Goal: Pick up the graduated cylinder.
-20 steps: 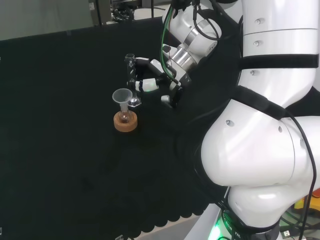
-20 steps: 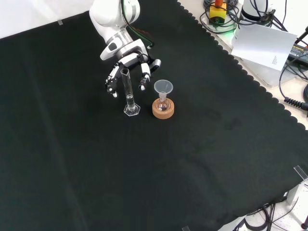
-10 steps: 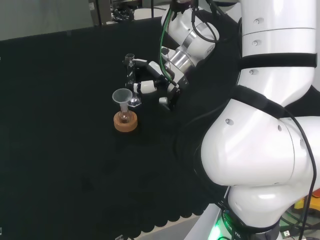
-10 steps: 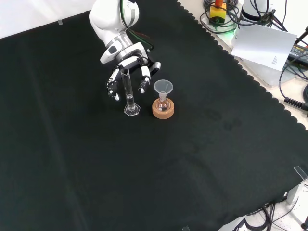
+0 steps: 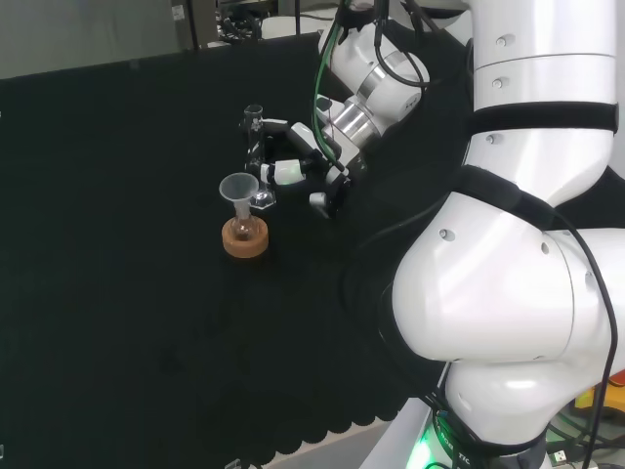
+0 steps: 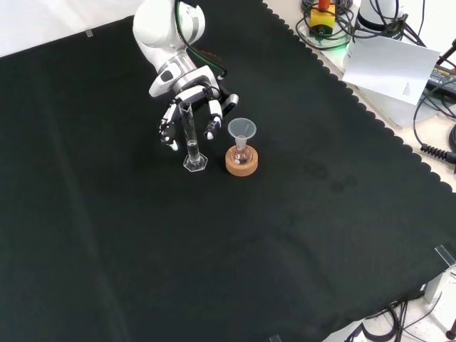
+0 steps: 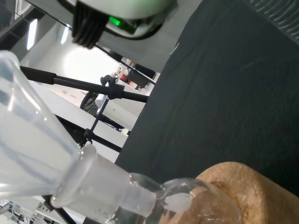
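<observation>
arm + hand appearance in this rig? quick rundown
Glossy white rounded arm links with black bands at the joints and a silver wrist collar. Black and green cables run along the forearm. The hand is white and black with white finger segments and white tips.

— Bench covering?
— Black cloth (image 6: 299, 235), scalloped edge, front view.
— Off the cloth, far right?
— White sheet (image 6: 388, 65), black cables (image 6: 434, 121).
— Beyond, wrist view?
— Bright room, black stand poles (image 7: 88, 86).
</observation>
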### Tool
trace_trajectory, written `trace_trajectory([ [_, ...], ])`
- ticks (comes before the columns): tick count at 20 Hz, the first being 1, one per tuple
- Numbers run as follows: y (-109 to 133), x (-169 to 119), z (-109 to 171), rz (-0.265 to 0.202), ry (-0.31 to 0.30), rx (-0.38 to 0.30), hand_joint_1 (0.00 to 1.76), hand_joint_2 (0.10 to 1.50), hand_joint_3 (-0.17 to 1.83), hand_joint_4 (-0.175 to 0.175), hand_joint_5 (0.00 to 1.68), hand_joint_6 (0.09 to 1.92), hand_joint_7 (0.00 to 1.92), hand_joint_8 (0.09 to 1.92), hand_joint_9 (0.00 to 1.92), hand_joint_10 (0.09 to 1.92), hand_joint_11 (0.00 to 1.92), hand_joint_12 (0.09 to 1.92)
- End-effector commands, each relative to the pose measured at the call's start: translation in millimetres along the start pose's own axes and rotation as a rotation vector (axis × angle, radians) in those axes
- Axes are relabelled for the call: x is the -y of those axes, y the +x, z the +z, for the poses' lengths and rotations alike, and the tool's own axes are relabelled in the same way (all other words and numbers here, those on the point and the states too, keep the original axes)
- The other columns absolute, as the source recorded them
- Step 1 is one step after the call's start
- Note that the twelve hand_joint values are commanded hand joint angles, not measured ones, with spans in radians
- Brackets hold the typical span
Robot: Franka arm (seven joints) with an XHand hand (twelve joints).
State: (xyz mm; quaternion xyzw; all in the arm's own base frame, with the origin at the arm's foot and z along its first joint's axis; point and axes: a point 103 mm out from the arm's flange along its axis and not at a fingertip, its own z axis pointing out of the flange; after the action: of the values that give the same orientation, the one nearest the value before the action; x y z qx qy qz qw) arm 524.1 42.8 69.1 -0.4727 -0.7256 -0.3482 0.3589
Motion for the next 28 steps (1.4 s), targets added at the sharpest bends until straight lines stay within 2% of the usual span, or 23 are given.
trace_trajectory([
  [1, -3.2, 1.3, 1.4, -0.004, -0.015, -0.043, 1.05, 0.63, 0.63, 0.003, 0.61, 0.1, 0.48, 0.63, 0.78, 0.5, 0.53, 1.22],
  [15, -6.6, -4.3, 15.8, 0.003, -0.03, -0.043, 1.04, 0.65, 0.63, 0.003, 0.62, 0.15, 0.5, 0.61, 0.81, 0.47, 0.57, 1.2],
  [23, -7.6, -4.3, 16.7, 0.007, -0.041, -0.039, 1.04, 0.69, 0.6, 0.003, 0.64, 0.27, 0.53, 0.61, 0.87, 0.43, 0.61, 1.16],
  [28, -8.0, -4.1, 16.4, 0.008, -0.051, -0.038, 1.03, 0.7, 0.58, 0.004, 0.59, 0.43, 0.55, 0.6, 0.89, 0.39, 0.62, 1.17],
])
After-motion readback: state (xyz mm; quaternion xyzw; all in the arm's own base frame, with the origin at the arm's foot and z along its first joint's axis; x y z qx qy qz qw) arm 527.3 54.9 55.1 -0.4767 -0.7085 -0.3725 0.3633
